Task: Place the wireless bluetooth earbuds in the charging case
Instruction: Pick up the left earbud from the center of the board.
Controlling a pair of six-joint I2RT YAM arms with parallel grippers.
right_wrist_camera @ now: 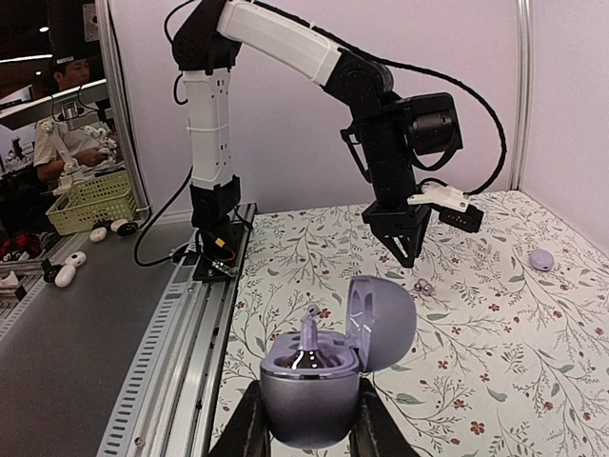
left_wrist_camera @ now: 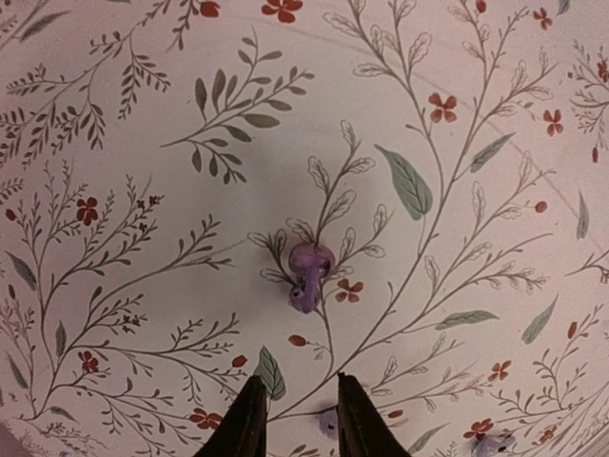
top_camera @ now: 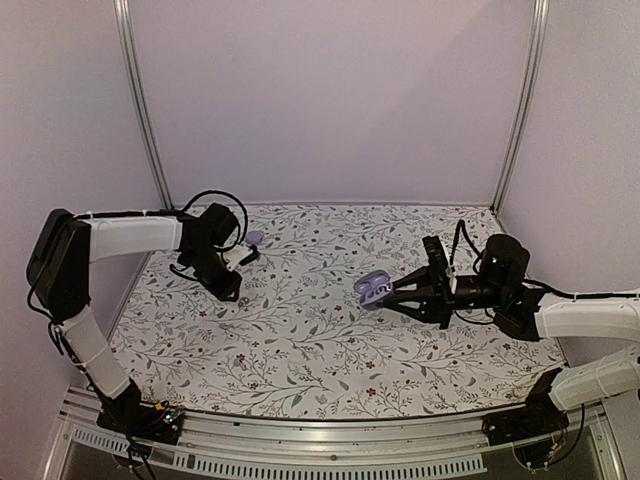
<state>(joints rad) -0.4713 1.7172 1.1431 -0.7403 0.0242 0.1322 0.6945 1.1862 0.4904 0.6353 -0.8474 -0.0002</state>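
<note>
The left gripper (left_wrist_camera: 300, 386) hangs low over the floral tabletop (left_wrist_camera: 143, 114), its fingers narrowly spread with nothing between them; 1 earbud (left_wrist_camera: 308, 273) lies on the cloth just ahead of its tips. The right gripper (right_wrist_camera: 309, 419) pinches the charging case (right_wrist_camera: 333, 367) by its lower half, lid hinged open, raised off the tabletop, well apart from the left gripper

Cloth (top_camera: 300, 340): off-white, printed all over with grey-green leafy sprigs and tiny red flowers. Charging case (right_wrist_camera: 309, 405): glossy lavender-purple, shiny lilac inside. Earbud (left_wrist_camera: 309, 271): mottled purple. Left arm (top_camera: 130, 237) and right arm (top_camera: 590, 318): white sleeves, black joints. Basket (right_wrist_camera: 90, 202): yellow-green. Walls (top_camera: 330, 100): pale lilac-white.
</note>
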